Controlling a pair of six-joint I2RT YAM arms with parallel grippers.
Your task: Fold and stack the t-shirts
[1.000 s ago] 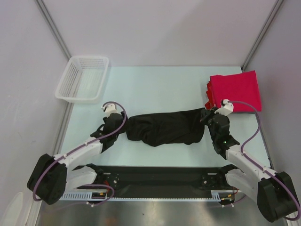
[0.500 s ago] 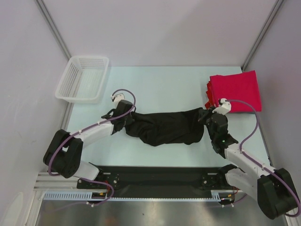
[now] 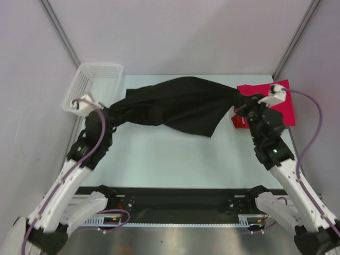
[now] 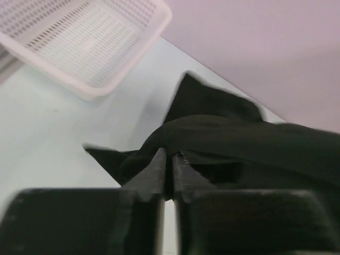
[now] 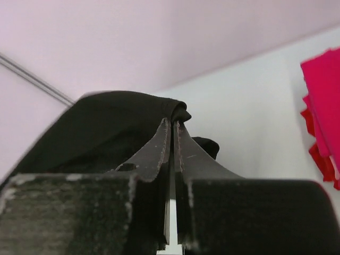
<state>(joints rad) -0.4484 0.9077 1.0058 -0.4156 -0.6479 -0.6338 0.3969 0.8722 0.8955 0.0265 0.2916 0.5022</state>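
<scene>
The black t-shirt [image 3: 178, 106] hangs stretched above the table [image 3: 159, 159], across the upper middle of the frame. The left jaws are pinched closed on its left end, beside the basket [image 3: 98, 68]. The right jaws are clamped closed on its right end, by the red t-shirts [image 3: 288, 109] stacked at upper right.

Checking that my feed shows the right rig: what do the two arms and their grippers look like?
The left arm and right arm both have white links with black joints and bases. A purple cable loops along each to a small white camera block at the wrist. The fingers are flat, black and tapered; the right pair's edges look scuffed pale.
</scene>
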